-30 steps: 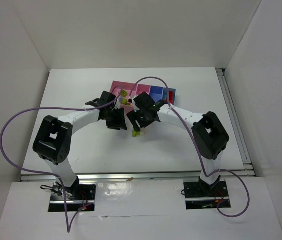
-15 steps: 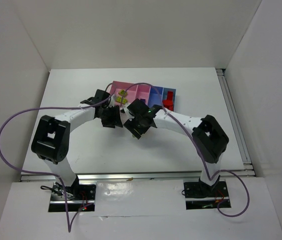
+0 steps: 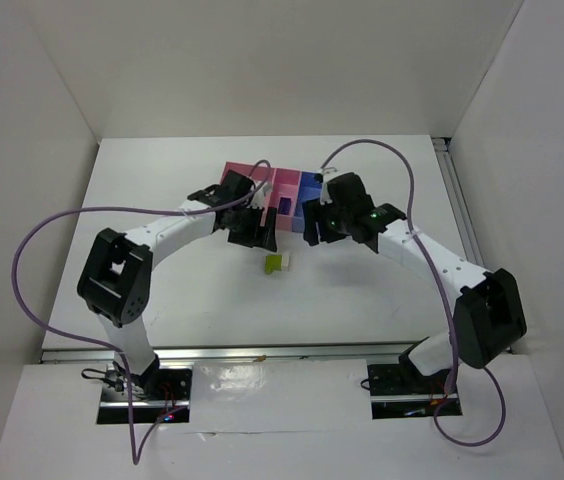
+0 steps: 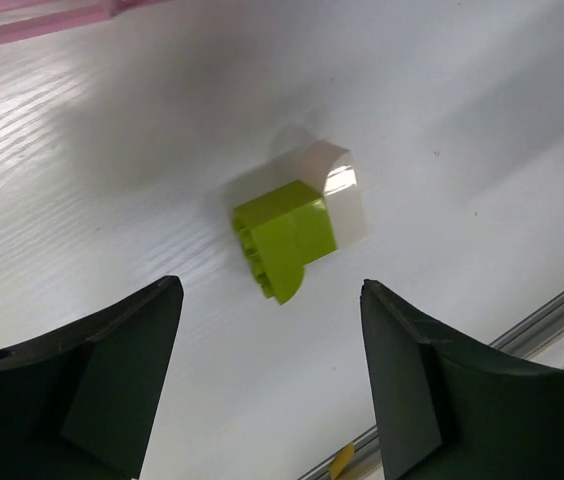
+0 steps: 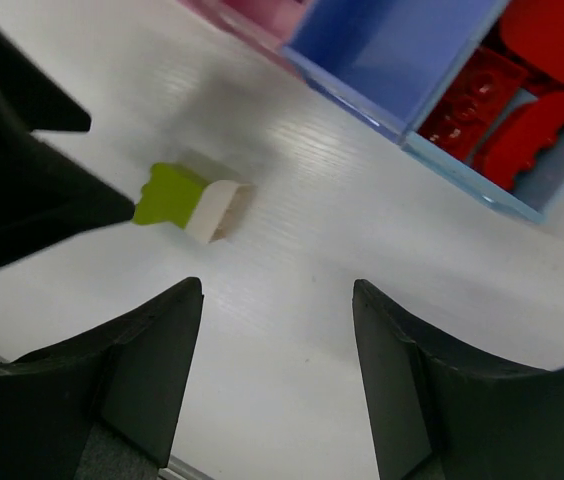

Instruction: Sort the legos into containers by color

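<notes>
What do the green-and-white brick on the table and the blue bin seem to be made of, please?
The green-and-white brick: most likely hard moulded plastic, glossy, with a bright glint on its white half. The blue bin: apparently smooth plastic, with thin walls and a soft sheen.

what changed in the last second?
Right gripper swung right toward the blue bins, open and empty. Left gripper edged right, also open. Yellow-green-and-white brick lies about where it was on the table; container row unmoved.

No text, labels, brands, numbers or signs can be read in any view.
</notes>
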`<move>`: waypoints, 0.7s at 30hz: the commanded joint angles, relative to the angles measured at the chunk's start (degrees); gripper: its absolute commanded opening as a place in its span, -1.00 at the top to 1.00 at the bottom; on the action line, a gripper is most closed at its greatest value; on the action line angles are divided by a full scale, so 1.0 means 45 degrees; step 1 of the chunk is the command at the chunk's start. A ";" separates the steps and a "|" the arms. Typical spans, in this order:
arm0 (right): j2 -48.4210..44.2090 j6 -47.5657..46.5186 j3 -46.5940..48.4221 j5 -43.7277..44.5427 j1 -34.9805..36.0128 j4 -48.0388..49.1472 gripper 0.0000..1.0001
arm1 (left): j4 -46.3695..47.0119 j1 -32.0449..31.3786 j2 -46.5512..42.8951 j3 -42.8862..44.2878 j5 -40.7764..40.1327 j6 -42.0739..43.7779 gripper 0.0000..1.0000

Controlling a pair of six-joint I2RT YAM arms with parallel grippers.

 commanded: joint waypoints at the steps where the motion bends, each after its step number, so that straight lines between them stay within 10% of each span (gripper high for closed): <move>1: -0.0606 0.1490 -0.0594 -0.0590 -0.0905 0.0840 -0.37 | -0.0406 -0.0858 0.0425 0.0878 -0.0760 0.0711 -0.66; 21: -0.0764 0.1435 -0.0576 -0.1275 -0.2392 0.0588 -0.37 | -0.1601 -0.2968 0.2279 0.3243 -0.3129 0.4914 -0.71</move>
